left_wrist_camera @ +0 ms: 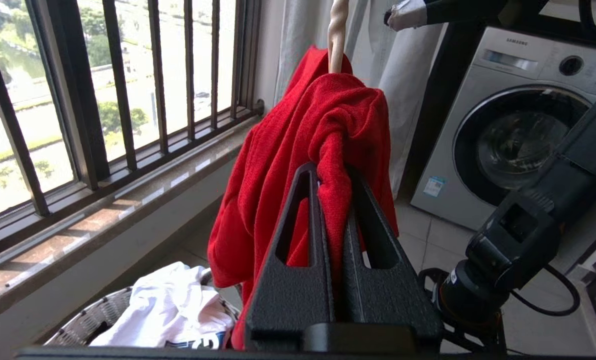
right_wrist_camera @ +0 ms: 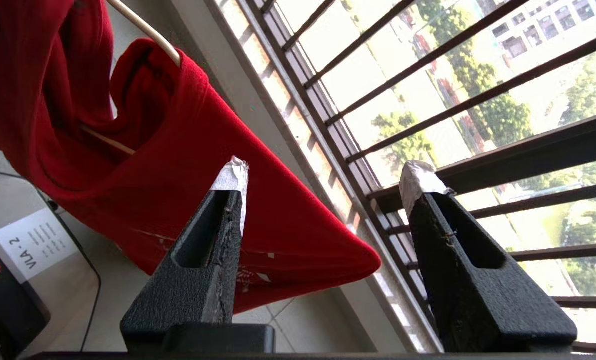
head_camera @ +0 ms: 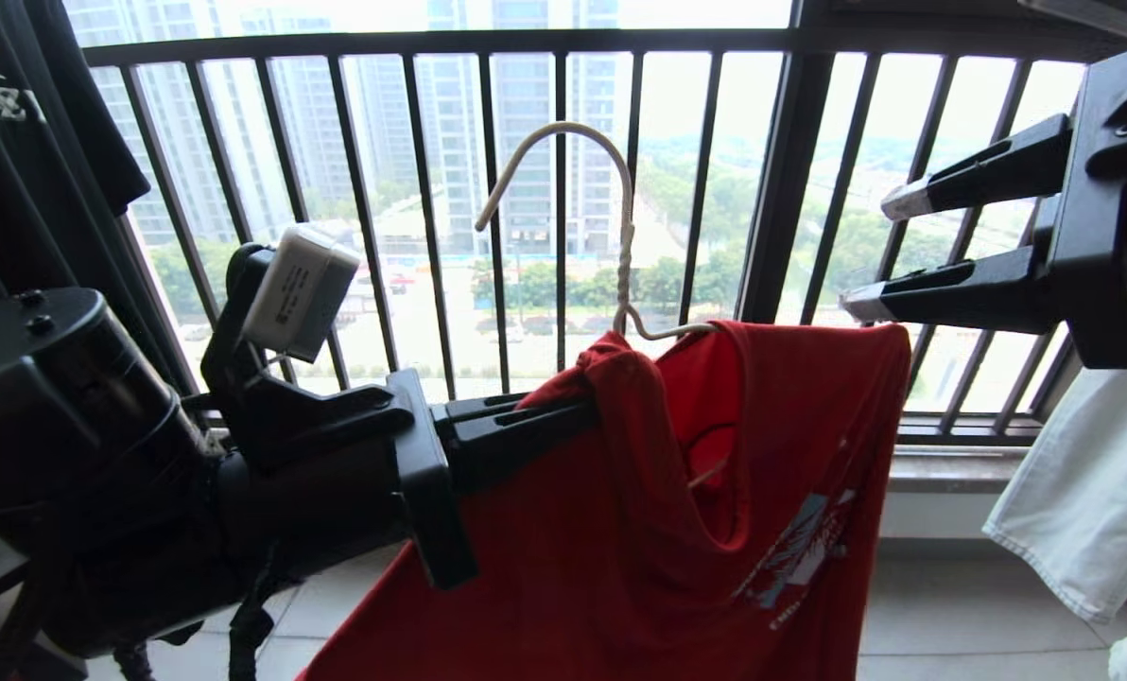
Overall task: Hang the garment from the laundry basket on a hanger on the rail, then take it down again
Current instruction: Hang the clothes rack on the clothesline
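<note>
Hanging looks to be the step in hand: the left gripper point(head_camera: 563, 421) is clamped on the bunched shoulder of the red garment point(head_camera: 715, 530), which is draped over the cream hanger point(head_camera: 625, 236), at 6 o'clock from its free hook. The right gripper point(head_camera: 866, 251), at 3 o'clock from the hook, stands wide and empty. Next, I judge, the hook must be lifted to the rail (not in view). Pale floor tiles point(head_camera: 979, 605), a black railing point(head_camera: 431, 189), a washing machine point(left_wrist_camera: 518, 125) and the laundry basket point(left_wrist_camera: 93, 317) surround the work.

Soft matt red cloth garment point(head_camera: 620, 530) on smooth cream wire hanger point(head_camera: 620, 236)
</note>
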Controlling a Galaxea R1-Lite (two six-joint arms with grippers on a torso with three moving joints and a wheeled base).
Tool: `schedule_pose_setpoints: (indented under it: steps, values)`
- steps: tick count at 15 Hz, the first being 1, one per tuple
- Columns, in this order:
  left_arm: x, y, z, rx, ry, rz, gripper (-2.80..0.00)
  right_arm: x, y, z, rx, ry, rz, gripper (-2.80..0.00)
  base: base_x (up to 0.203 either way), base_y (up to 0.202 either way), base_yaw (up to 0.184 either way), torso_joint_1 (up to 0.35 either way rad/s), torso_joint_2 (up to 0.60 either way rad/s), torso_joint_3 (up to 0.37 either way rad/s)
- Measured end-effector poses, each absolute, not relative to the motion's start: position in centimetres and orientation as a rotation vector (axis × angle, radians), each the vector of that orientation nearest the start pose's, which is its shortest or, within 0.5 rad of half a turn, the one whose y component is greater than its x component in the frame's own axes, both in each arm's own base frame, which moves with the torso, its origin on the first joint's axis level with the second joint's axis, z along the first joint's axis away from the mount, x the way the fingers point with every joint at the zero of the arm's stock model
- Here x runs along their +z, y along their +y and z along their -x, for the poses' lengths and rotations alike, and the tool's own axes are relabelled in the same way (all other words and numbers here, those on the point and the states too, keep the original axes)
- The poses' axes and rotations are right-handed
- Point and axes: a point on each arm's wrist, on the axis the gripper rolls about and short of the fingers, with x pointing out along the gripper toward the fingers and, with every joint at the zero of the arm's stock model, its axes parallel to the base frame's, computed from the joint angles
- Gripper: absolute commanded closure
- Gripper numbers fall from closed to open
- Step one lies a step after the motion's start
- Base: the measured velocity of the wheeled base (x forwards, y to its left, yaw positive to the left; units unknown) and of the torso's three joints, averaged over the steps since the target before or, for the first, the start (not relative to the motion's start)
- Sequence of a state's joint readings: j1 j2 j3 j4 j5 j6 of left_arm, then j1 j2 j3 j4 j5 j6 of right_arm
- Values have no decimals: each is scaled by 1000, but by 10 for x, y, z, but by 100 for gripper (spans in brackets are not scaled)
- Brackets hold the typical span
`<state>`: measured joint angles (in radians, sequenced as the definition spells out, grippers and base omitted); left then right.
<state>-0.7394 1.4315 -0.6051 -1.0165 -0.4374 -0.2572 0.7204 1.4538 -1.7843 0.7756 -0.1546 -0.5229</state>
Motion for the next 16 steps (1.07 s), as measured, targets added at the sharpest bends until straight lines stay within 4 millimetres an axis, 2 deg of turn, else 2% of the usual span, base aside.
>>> schedule_pose_setpoints:
  steps: [8, 16]
  values:
    - [247, -149, -149, -1244, -53, 245, 0, 370, 126, -135, 967, 346, 720, -280, 0, 0, 0, 0, 0, 0]
    - [245, -146, -144, -1292, -46, 235, 0, 366, 127, -150, 1084, 325, 696, -280, 0, 0, 0, 0, 0, 0]
